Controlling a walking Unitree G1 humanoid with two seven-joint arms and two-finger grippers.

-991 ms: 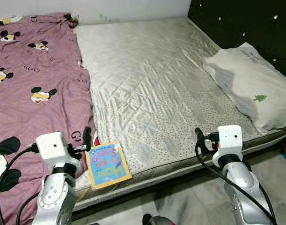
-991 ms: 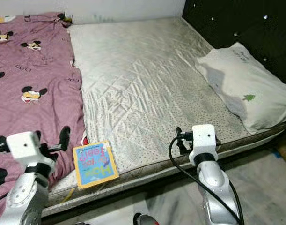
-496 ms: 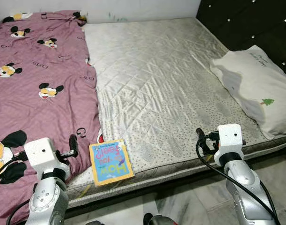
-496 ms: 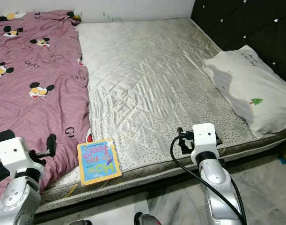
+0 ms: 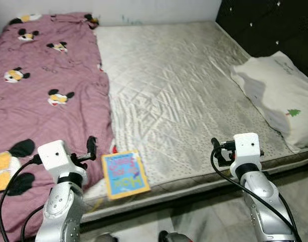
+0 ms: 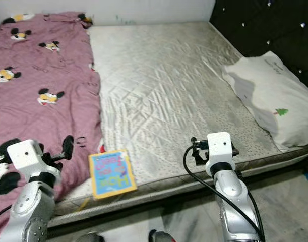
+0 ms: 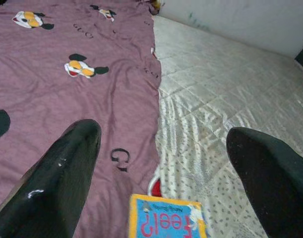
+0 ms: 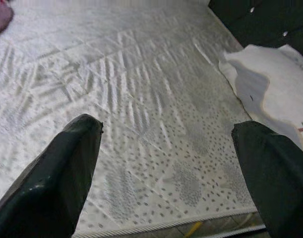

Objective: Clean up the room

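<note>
A thin book (image 5: 124,173) with a blue cover and yellow border lies flat at the near edge of the bed, just right of a pink cartoon-mouse blanket (image 5: 38,96). A small red thing (image 7: 155,187) peeks out from under the blanket's edge beside the book (image 7: 166,222). My left gripper (image 7: 161,134) is open and empty, hovering over the blanket's near edge, a little left of the book. At the near right edge of the grey quilted mattress (image 5: 179,85), my right gripper (image 8: 166,129) is also open and holds nothing.
A white pillow (image 5: 277,96) with a small green tree print lies at the right end of the bed, against a dark tufted headboard (image 5: 264,22). A pale wall (image 5: 143,7) runs along the bed's far side. Marble floor (image 5: 214,222) shows below the bed edge.
The whole view has swayed, so the camera moved. My left gripper stands slightly nearer the book than half a second ago. The right gripper has shifted a little at the mattress edge.
</note>
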